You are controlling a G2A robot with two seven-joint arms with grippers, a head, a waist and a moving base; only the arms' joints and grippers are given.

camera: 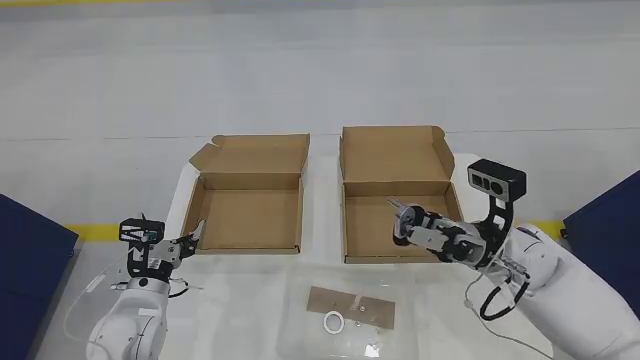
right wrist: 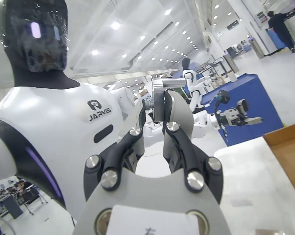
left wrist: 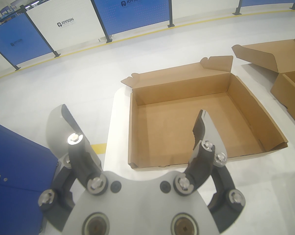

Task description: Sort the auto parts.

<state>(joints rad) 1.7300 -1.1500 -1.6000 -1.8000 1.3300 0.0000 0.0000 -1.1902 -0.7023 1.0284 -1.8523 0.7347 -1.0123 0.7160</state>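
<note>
White table [camera: 250, 290] under two open cardboard boxes, side by side: left box [camera: 250, 210] with bare floor showing (flaps up); right box [camera: 395, 185] beneath right gripper [camera: 405, 225], clamped on metal part [right wrist: 159, 103]. Just beside left box's near corner, left gripper [camera: 190, 235], jaws spread wide. Nearer: cardboard sheet [camera: 355, 300], white ring [camera: 333, 323] at its near edge.

The left box [camera: 250, 210] and right box [camera: 372, 228] are brown cardboard; the worktop [camera: 250, 285] is white. At lower middle are a white ring [camera: 334, 322] and a brown card strip [camera: 362, 307]. The right end effector [right wrist: 158, 108] is silver with black pads — its metal part [right wrist: 170, 83] silver-grey.
</note>
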